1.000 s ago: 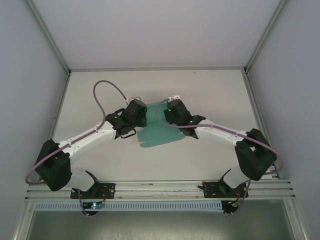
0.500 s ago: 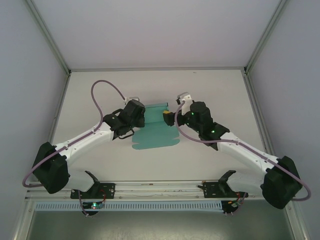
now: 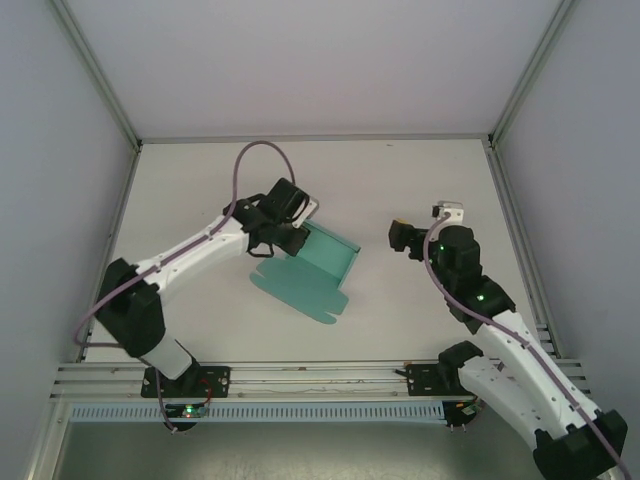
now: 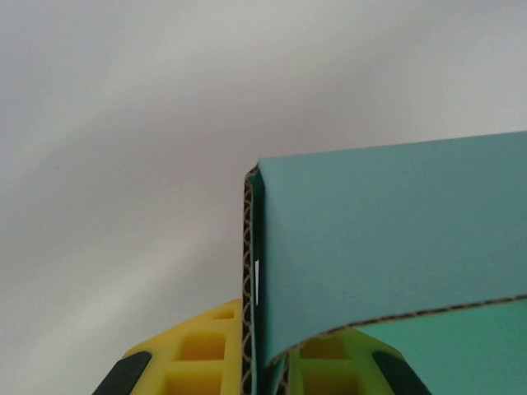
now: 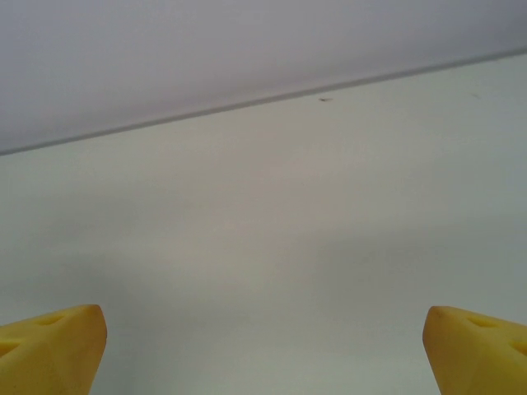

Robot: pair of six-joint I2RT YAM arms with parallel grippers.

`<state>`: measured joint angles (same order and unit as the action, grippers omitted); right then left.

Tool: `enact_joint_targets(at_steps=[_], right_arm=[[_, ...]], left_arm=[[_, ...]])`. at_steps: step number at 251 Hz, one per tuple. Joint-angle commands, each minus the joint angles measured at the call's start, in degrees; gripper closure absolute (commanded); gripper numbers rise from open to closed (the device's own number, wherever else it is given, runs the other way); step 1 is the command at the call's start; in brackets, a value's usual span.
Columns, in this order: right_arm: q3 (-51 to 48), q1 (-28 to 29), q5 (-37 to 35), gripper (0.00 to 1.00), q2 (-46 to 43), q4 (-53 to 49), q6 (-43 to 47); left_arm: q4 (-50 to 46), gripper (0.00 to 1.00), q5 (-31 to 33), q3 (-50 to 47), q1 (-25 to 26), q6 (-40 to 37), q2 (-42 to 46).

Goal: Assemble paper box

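Left wrist: left pincer point(image 4: 262, 372) clamped tight on the paper box point(image 4: 387, 255) edge, panel extending to its right. Right pincer point(image 3: 399, 238) spread wide, empty; box well to its left.

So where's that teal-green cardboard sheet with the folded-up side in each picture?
Top external: the teal-green card paper box sits centre-left on the white table, left gripper shut on its far edge.
Left wrist: right half, corrugated edge pinched by the left gripper.
Right wrist: bare table between the open right gripper tips.
Shared landmark: the left gripper's pinch on the box.
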<state>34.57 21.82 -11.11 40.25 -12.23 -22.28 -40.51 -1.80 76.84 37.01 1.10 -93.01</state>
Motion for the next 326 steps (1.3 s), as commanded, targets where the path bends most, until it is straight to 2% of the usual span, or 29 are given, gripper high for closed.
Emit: enact_joint_targets(at_steps=[1,64,114,149,171,185,201,216,223,285,326], right_arm=[[-2.0,-1.9,2.1,0.01,-2.1,-6.8,-0.8],[-3.3,-6.1,6.0,0.01,-0.8,-6.5,0.0],[-4.2,-8.0,7.6,0.01,1.9,-4.5,0.6],[-4.6,-8.7,8.9,0.01,3.9,-3.7,0.2],[-4.6,-8.8,10.1,0.01,5.2,-3.5,0.0],[-4.6,-8.9,10.9,0.02,5.7,-3.4,0.0],[-4.6,-8.9,11.8,0.01,6.1,-3.6,0.0],[-4.4,-8.9,12.8,0.02,5.9,-3.9,0.2],[-4.3,-8.9,13.1,0.01,5.7,-4.0,0.4],[-3.6,-9.1,13.8,0.02,3.5,-6.2,3.0],[-2.6,-9.1,17.6,0.02,5.2,-5.4,6.2]], left_arm=[[-12.7,1.0,-0.4,5.5,-0.2,-7.0,-6.3],[-18.8,1.0,8.1,15.1,5.7,-2.9,-23.2],[-19.6,1.0,28.0,21.2,9.3,2.7,-34.7],[-15.9,1.0,35.8,20.6,11.0,-1.1,-38.9],[-13.0,1.0,35.9,20.4,11.3,-7.3,-39.6],[-10.4,0.9,35.0,19.8,11.2,-10.8,-38.6],[-9.3,0.57,31.7,20.5,11.0,-13.9,-36.6],[-8.8,0.36,28.2,21.1,11.0,-16.4,-34.2],[-8.5,0.3,26.7,21.5,11.0,-17.4,-32.9],[-12.8,0.0,15.4,25.4,10.9,-22.5,-25.0],[-11.7,0.0,9.3,26.2,9.6,-18.9,-19.8]])
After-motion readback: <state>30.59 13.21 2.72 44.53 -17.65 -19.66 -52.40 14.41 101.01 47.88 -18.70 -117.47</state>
